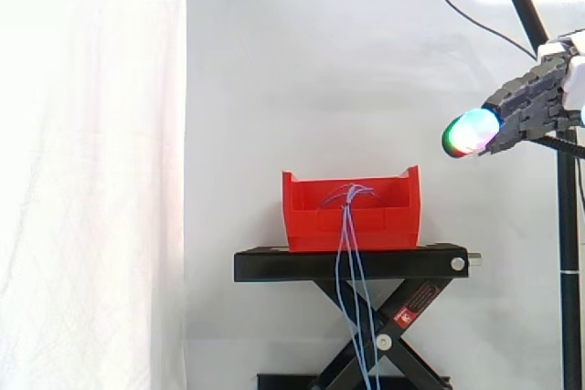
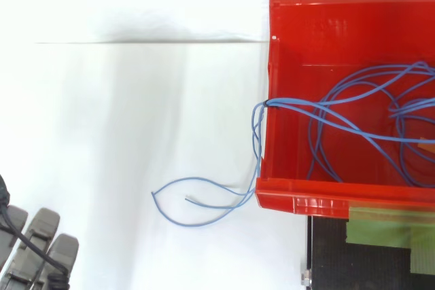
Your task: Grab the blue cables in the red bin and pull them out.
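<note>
The red bin (image 2: 326, 195) looks like moulded plastic, smooth, with a slight gloss on its walls and floor. The blue cables (image 2: 258, 137) have a thin, smooth sheath that looks like plastic. The black stand (image 1: 274, 265) looks like painted metal with a matt finish, and a bolt head (image 1: 457, 264) at its end is bare and shiny. Strips of green tape (image 2: 380, 225) on it look matt and papery. The white curtain (image 1: 91, 171) is soft, matt cloth. The hand (image 1: 530, 102) has dull grey shells that look like hard plastic; its fingers (image 2: 41, 249) end in a smooth, translucent pad (image 1: 471, 131).
</note>
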`<state>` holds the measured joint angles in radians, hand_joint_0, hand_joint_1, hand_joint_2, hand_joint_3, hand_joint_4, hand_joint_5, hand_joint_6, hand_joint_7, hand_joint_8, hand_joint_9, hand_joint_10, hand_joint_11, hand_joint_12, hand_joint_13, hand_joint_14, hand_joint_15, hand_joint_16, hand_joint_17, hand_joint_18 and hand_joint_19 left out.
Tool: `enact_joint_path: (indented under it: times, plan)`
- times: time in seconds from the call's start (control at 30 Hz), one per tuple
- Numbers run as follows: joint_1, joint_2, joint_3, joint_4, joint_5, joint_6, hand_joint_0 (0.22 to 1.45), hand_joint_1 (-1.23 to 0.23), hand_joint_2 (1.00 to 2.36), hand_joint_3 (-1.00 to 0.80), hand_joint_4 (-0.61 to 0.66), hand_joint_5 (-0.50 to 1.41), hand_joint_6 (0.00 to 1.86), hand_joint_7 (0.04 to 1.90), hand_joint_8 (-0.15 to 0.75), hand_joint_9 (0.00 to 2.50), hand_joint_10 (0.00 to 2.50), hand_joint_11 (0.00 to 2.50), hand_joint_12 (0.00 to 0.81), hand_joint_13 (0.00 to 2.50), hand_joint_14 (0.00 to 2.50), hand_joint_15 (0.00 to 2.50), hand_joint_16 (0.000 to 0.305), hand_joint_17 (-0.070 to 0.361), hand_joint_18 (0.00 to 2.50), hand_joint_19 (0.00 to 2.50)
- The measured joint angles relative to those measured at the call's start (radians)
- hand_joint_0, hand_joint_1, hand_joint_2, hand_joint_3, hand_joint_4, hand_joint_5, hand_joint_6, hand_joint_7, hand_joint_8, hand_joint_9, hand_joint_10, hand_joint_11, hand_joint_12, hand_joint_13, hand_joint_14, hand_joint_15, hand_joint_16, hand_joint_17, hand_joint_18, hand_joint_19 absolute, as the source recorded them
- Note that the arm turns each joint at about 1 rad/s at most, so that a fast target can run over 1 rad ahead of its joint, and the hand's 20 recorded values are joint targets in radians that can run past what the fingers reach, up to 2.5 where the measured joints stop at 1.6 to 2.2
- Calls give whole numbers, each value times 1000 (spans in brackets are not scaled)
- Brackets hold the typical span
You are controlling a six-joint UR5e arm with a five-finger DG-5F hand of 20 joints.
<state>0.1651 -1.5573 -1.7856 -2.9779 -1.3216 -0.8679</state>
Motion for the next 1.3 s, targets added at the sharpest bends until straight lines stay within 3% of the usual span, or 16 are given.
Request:
enact_joint_path:
  times: [0.2,0.4,0.67,0.87,1.0,1.13,1.3]
  plan:
    - [15,-17,0,58,-11,-136,773,-904,1000,-1000,197,593,13,573,234,492,6,171,324,319,5,138,46,103,128,145]
    - [45,-24,0,99,-85,-305,750,-924,1000,-1000,194,574,9,625,234,468,7,193,330,313,5,144,47,105,129,145]
    - [61,-19,1,106,-196,-506,734,-936,1000,-1000,208,539,10,588,236,466,7,190,332,315,5,138,48,107,131,143]
    - [72,-40,1,60,-243,-515,733,-938,1000,-1000,208,528,11,571,236,466,7,190,334,317,6,141,48,108,131,143]
    - [80,-104,1,20,-306,-483,732,-933,1000,-1000,206,528,11,566,237,469,7,195,335,320,5,142,48,108,135,150]
    - [84,-170,1,22,-361,-475,734,-930,1000,-1000,211,531,11,567,237,480,6,192,334,324,5,144,48,108,138,152]
    - [88,-195,1,52,-373,-520,735,-929,1000,-1000,212,539,11,572,241,491,7,207,333,327,5,141,48,107,142,151]
